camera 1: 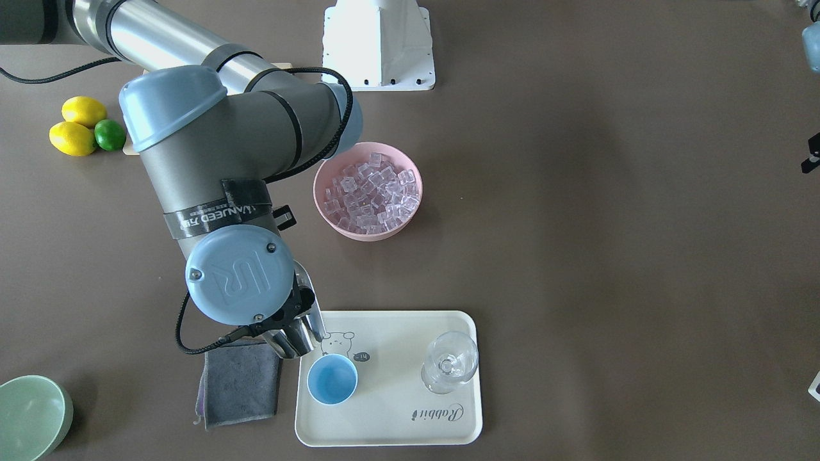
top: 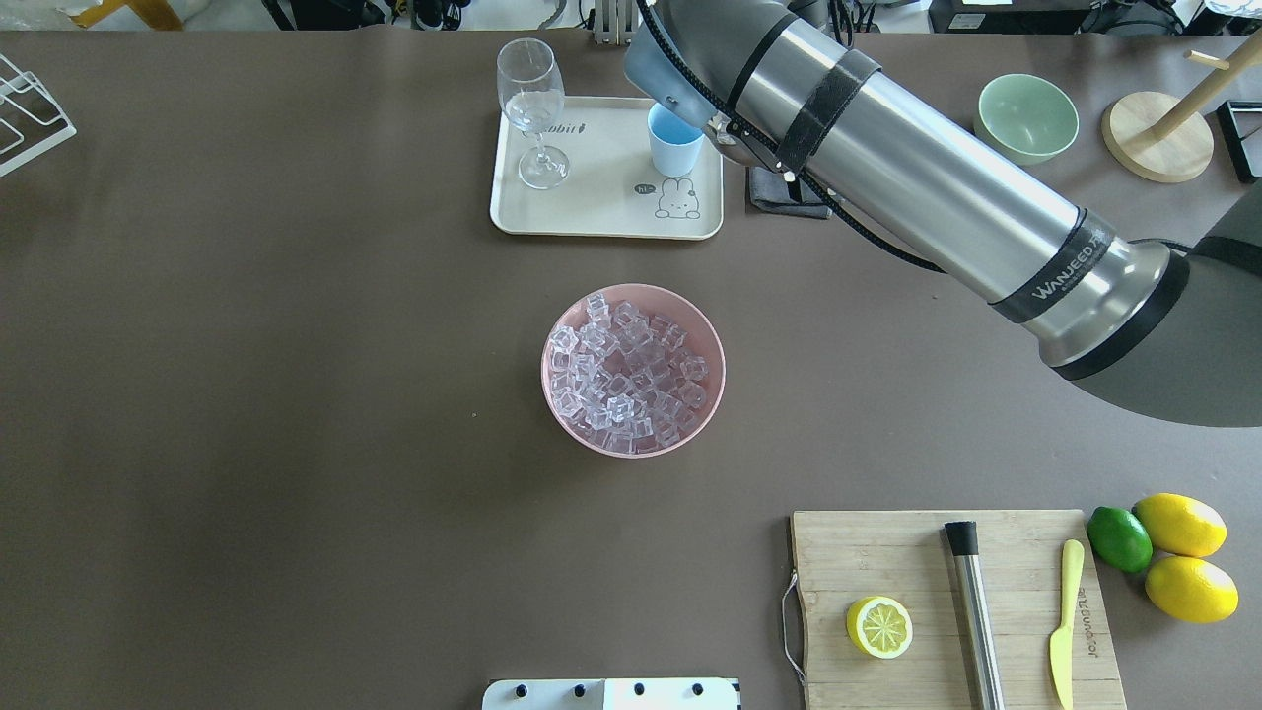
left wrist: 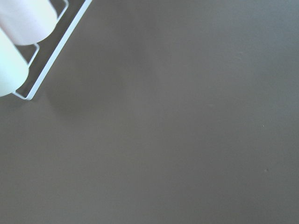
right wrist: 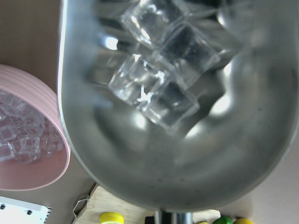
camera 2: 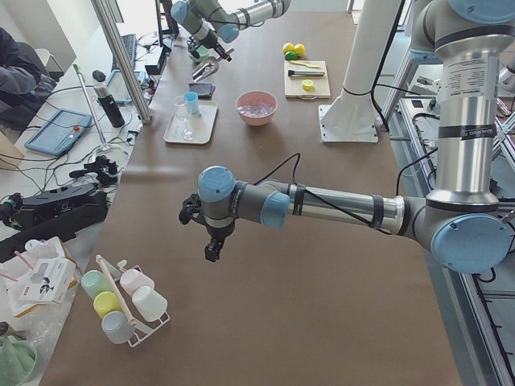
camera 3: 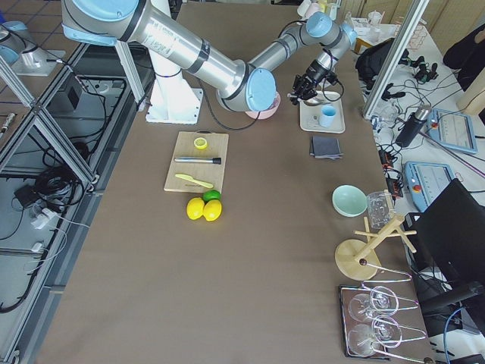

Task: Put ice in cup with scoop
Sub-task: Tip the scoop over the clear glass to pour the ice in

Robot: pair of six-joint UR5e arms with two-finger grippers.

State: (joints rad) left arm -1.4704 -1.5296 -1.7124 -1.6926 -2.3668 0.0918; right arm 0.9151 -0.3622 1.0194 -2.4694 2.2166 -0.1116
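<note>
My right gripper (camera 1: 300, 307) is shut on the silver scoop (camera 1: 302, 333) and holds it over the tray's corner, just beside the light-blue cup (camera 1: 332, 379). The cup (top: 675, 138) stands upright on the tray, and its inside looks bare blue. In the right wrist view the scoop's trough (right wrist: 140, 154) holds several clear ice cubes (right wrist: 159, 74). More ice (camera 1: 370, 191) fills the pink bowl (top: 557, 394) at the table's middle. My left gripper (camera 2: 209, 235) hangs over bare table far from these; I cannot tell whether it is open.
The cream tray (camera 1: 384, 436) also holds a clear stemmed glass (camera 1: 450, 362). A grey cloth (camera 1: 240, 384) lies beside the tray and a pale green bowl (camera 1: 32, 416) beyond it. A cutting board (top: 887, 552) carries a lemon half, steel cylinder and yellow knife.
</note>
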